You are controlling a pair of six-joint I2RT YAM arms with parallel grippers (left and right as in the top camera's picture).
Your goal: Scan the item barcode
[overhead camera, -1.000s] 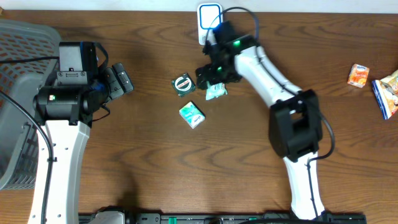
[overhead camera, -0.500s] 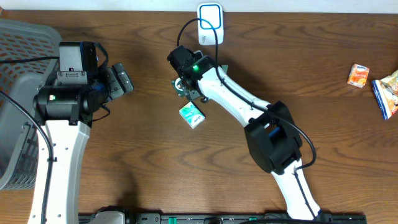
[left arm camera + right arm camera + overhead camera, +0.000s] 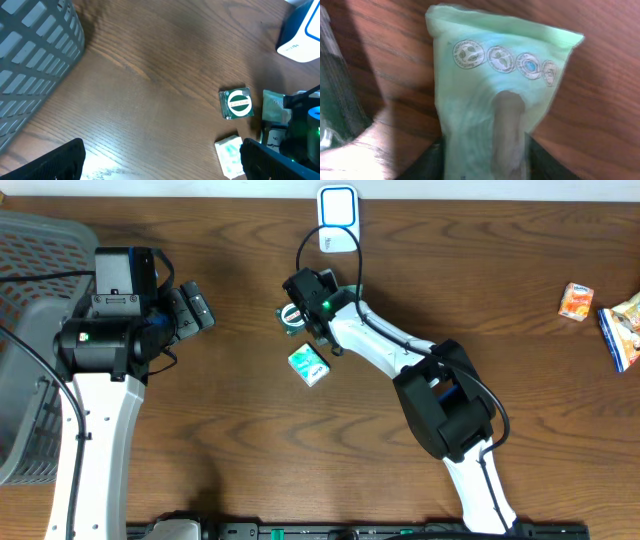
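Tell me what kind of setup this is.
Probably a mock checkout rig in a lab: a white barcode scanner at the far edge, a grey basket, and small retail packs like the green pouch.

**Dark wood tabletop under soft, even light**

A dark brown tabletop (image 3: 250, 460) with a strong, wavy grain fills the overhead view from edge to edge. A gray plastic basket (image 3: 20, 250) with lattice walls sits at the tabletop's left edge, reaching toward the far left corner. A black rail (image 3: 300, 531) runs along the near edge. The light is even and fairly soft, and the wood carries a dull sheen. In the left wrist view a pale glare lies on the grain below the basket's wall. Shadows on the wood are blurred at their edges and lie close to whatever casts them.
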